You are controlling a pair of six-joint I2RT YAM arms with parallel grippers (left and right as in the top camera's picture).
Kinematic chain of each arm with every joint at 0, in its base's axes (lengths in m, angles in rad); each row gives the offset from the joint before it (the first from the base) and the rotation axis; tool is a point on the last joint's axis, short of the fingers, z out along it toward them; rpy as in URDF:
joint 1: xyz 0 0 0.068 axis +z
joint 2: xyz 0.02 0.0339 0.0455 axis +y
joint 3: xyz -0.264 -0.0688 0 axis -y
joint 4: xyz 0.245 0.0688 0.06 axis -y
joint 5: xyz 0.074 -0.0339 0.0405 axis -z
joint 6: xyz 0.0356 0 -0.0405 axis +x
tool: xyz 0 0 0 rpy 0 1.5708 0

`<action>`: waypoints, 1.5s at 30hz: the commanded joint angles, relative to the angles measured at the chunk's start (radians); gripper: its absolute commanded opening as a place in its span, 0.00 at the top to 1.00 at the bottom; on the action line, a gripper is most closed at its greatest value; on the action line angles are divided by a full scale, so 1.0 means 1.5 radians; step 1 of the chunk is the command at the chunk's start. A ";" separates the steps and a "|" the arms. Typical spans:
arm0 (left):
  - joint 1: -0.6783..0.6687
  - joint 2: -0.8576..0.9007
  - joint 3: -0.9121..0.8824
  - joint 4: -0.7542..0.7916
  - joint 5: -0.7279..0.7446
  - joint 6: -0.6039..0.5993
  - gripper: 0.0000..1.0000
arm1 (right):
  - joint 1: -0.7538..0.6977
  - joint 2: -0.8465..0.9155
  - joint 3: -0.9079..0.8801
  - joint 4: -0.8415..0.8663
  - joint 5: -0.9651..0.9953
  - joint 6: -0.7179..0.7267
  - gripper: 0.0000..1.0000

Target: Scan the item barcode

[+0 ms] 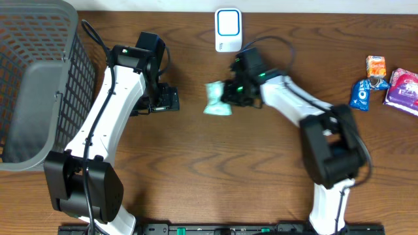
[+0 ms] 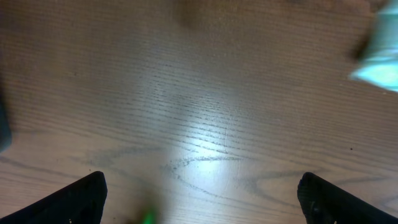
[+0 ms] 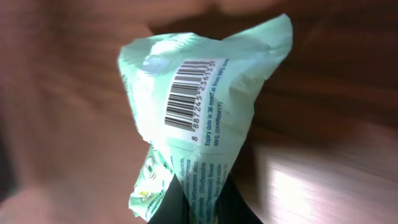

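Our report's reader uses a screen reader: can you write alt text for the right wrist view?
A pale green packet, pinched at its lower end by the right gripper, fills the frame with its barcode facing the camera. A blurred wooden table lies behind.

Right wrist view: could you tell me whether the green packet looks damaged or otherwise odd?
The green packet is pinched and crumpled at one end, and its barcode sits tilted; no tear or spill shows.
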 commanded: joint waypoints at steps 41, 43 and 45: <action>0.000 -0.004 0.005 -0.002 -0.006 0.002 0.02 | 0.016 0.002 0.036 -0.285 0.635 -0.138 0.08; 0.000 -0.004 0.005 -0.003 -0.006 0.002 0.02 | -0.010 0.002 -0.005 -0.244 0.628 -0.138 0.12; 0.000 -0.004 0.005 -0.002 -0.006 0.002 0.02 | -0.020 0.002 -0.027 -0.227 0.628 -0.138 0.24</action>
